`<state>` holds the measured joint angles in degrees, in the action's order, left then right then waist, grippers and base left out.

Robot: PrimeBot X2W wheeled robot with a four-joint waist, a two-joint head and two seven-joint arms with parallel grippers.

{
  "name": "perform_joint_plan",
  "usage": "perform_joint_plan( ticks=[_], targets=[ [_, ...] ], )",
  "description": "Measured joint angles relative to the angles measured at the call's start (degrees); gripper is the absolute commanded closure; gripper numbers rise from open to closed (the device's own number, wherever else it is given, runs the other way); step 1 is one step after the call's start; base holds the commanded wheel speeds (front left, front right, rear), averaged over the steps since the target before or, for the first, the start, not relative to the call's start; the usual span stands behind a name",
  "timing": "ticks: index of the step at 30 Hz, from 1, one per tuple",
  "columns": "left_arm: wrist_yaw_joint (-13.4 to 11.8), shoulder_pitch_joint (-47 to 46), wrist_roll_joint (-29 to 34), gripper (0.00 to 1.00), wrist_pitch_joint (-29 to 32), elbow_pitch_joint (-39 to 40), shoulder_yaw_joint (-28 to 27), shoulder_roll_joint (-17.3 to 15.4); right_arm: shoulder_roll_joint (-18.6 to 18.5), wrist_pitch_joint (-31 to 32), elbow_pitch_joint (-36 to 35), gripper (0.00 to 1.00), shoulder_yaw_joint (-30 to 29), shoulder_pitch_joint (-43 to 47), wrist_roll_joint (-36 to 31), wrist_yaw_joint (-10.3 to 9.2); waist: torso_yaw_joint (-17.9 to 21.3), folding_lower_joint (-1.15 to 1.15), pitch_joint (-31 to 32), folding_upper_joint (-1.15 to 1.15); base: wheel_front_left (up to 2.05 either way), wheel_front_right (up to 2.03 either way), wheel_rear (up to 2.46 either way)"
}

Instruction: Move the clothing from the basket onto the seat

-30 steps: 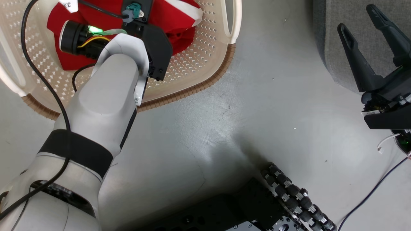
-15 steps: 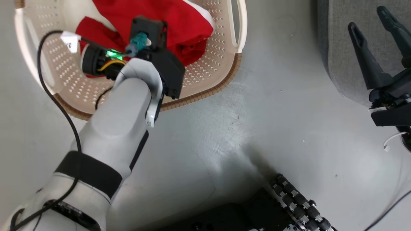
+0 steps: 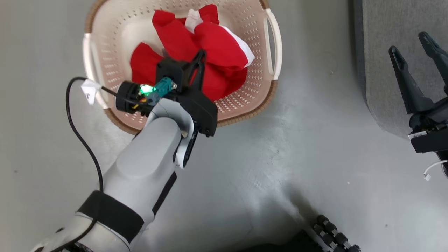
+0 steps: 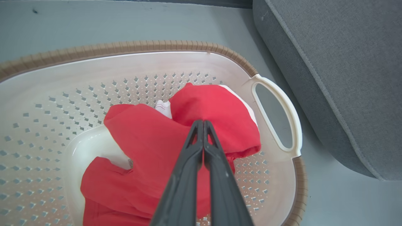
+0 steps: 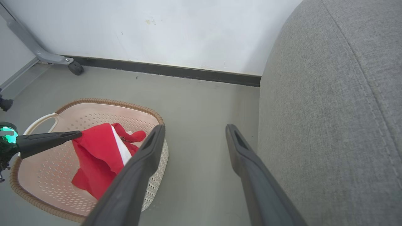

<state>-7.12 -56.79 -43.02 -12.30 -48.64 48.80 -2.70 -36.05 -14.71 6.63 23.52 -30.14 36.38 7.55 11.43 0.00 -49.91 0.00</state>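
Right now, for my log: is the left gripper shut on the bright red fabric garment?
Shut: left gripper fingers meet, pinching the red garment.

Light is bright, even and diffuse, apparently from overhead; no hard-edged shadows.

Head view: the grey floor [image 3: 315, 115] carries a broad pale sheen across its middle and one soft dark shadow patch near the bottom edge. The green lamp [image 3: 143, 89] on the left wrist blooms, almost white at its core. The red cloth [image 3: 217, 45] is heavily saturated, so its folds read poorly.

Left wrist view: the basket [image 4: 141, 46] rim bows strongly from wide-angle distortion. The left gripper [image 4: 201, 123] is sharp at the tips and softer toward the lens.

Right wrist view: the right gripper [image 5: 195, 128] is the same, smeared at the bottom edge. The sofa cushion [image 5: 329, 110] weave is crisp. The white wall [image 5: 176, 28] is bright, not blown out.
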Motion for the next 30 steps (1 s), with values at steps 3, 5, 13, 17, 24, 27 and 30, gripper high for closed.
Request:
perform_joint_plan(
  ticks=[3,5,13,17,24,27,30],
  targets=[
    [0.00,1.57,-0.56,1.00,-0.49,0.90,0.68,0.00,0.03,0.00,0.23,0.00,-0.74,1.14,0.16,-0.01,-1.19,0.00,2.23,0.00,0.00,0.00,0.00],
    [0.00,2.68,-0.89,1.00,-1.00,1.78,1.11,0.00,0.04,0.00,0.54,0.00,-1.36,1.94,0.18,-0.01,-2.02,0.00,3.75,0.00,0.00,0.00,0.00],
    [0.00,6.31,-2.83,1.00,-1.98,4.81,1.42,0.08,0.48,0.00,2.18,0.00,-3.86,5.69,0.16,-0.02,-5.57,0.00,10.01,0.00,0.00,0.00,0.00],
    [0.00,8.49,-2.87,1.00,-1.99,5.72,1.05,0.14,1.13,0.01,3.20,0.00,-4.99,7.76,0.02,-0.03,-7.42,-0.01,13.25,0.00,0.00,0.00,0.00],
    [0.00,12.30,-2.50,1.00,-1.99,7.83,-3.09,0.25,2.64,0.01,4.37,0.00,-6.75,10.98,-0.97,-0.04,-10.53,-0.01,19.03,-0.01,0.00,0.00,0.00],
    [0.00,14.11,-1.67,1.00,-1.99,8.53,-5.04,0.33,3.20,0.01,4.95,0.00,-7.36,12.28,-1.15,-0.04,-11.81,0.00,21.55,-0.01,0.00,0.00,0.00],
    [0.00,16.23,0.22,1.00,-1.99,9.10,-6.84,0.40,3.87,0.01,5.64,0.00,-7.77,13.69,-2.16,-0.04,-13.05,0.00,24.10,0.00,0.00,0.00,0.00]
  ],
)
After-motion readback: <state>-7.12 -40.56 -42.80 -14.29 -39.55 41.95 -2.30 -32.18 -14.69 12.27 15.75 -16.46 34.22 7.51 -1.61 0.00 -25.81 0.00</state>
